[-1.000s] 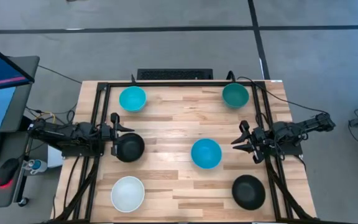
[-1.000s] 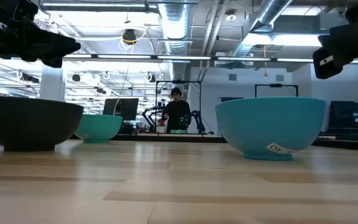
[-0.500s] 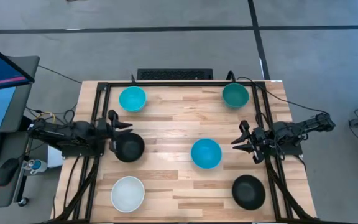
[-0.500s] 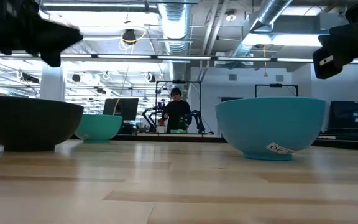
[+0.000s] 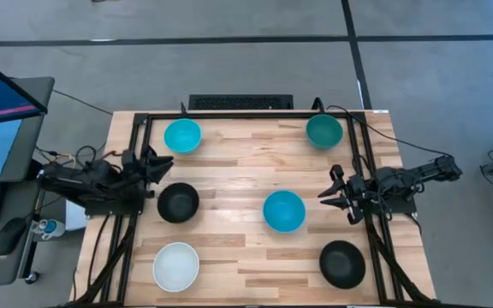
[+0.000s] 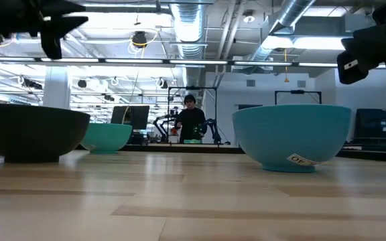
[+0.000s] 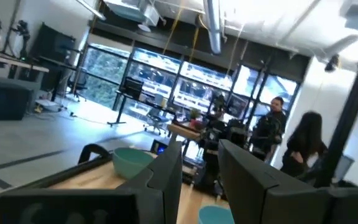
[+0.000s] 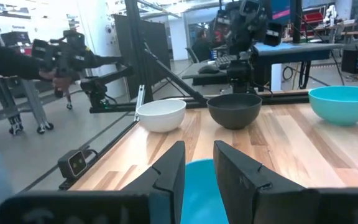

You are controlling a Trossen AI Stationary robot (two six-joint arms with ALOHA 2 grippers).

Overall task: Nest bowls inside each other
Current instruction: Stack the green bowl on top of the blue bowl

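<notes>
A: Near edge first; a white bowl (image 5: 175,265) on the left and a black bowl (image 5: 342,263) on the right; how would they handle?

B: Rigid and smooth, likely light and a bit slippery, I'd judge; pinch the rim, one finger inside, one outside.

A: Mid-table?

B: A second black bowl (image 5: 178,202) left, a blue bowl (image 5: 283,210) right; all six stand apart, none nested yet.

A: The grippers?

B: Left gripper (image 5: 157,162) hangs raised just behind that black bowl, fingers spread, empty; right gripper (image 5: 332,193) waits beside the blue one, also parted, empty.

A: Far edge?

B: Cyan bowl (image 5: 182,135) left, teal bowl (image 5: 323,130) right; plain, round, alike in size.
</notes>
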